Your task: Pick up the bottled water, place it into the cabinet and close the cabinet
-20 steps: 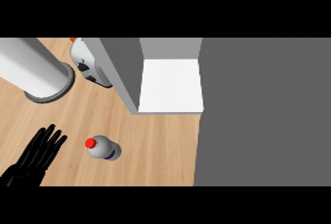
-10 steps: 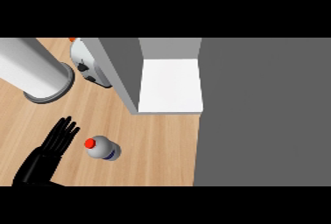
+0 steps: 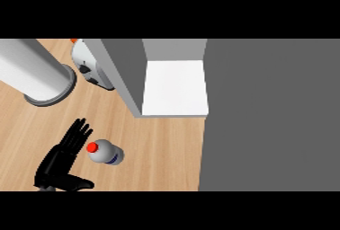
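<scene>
The bottled water [image 3: 106, 152] stands on the wooden counter [image 3: 159, 152], seen from above with its red cap [image 3: 92, 147] and clear body. My left hand [image 3: 63, 157] is open just to the left of it, fingers straight and pointing away from me, fingertips beyond the cap and thumb stuck out low to the right. Whether the fingers touch the bottle, I cannot tell. The grey cabinet [image 3: 123, 72] is behind the bottle, its white inside floor [image 3: 174, 87] showing. My right hand does not show.
A large pale grey cylinder [image 3: 33, 72] lies across the upper left. A white object with dark parts [image 3: 90, 67] sits beside the cabinet's left wall. A wide dark grey surface [image 3: 269, 112] fills the right side, bordering the counter.
My left hand has moved up and to the right, from the lower left corner to right beside the bottle. The bottle has stayed where it was.
</scene>
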